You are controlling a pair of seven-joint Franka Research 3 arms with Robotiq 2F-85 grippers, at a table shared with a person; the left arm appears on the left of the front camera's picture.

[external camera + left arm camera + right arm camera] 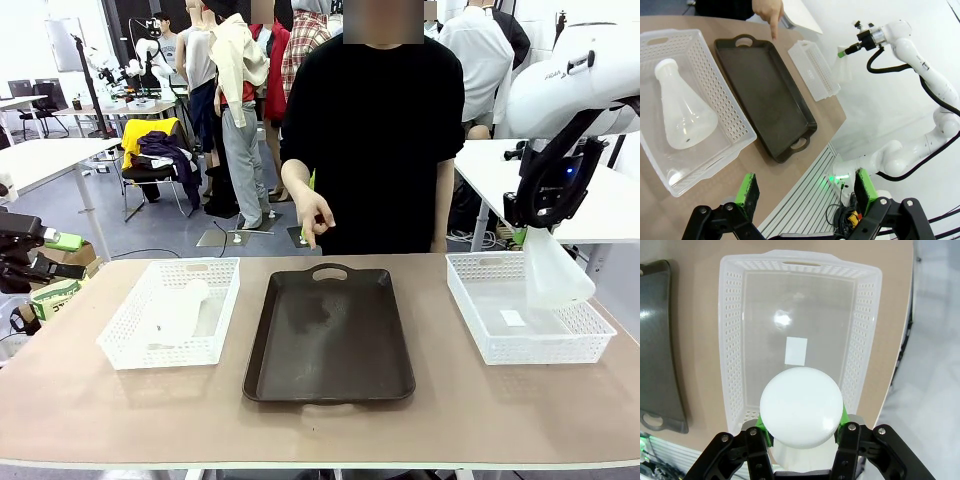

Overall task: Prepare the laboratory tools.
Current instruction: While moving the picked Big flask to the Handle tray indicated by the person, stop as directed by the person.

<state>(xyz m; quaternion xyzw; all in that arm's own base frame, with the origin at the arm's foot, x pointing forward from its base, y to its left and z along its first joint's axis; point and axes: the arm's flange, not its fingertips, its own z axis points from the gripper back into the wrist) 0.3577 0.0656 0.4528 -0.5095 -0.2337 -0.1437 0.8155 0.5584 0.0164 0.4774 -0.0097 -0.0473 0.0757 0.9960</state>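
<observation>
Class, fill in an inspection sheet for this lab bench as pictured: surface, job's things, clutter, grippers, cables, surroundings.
Surface: tan table carrying a dark tray between a left basket and a right basket, both white lattice.
Job's things: first flask lying on its side in the left basket; second flask held above the right basket.
Clutter: white slip on the right basket's floor.
Grippers: left gripper open, beyond the table's edge; right gripper shut on the second flask's neck.
Cables: a tangle of cables below the table edge.
Surroundings: person's hand pointing down near the tray's far end.
</observation>
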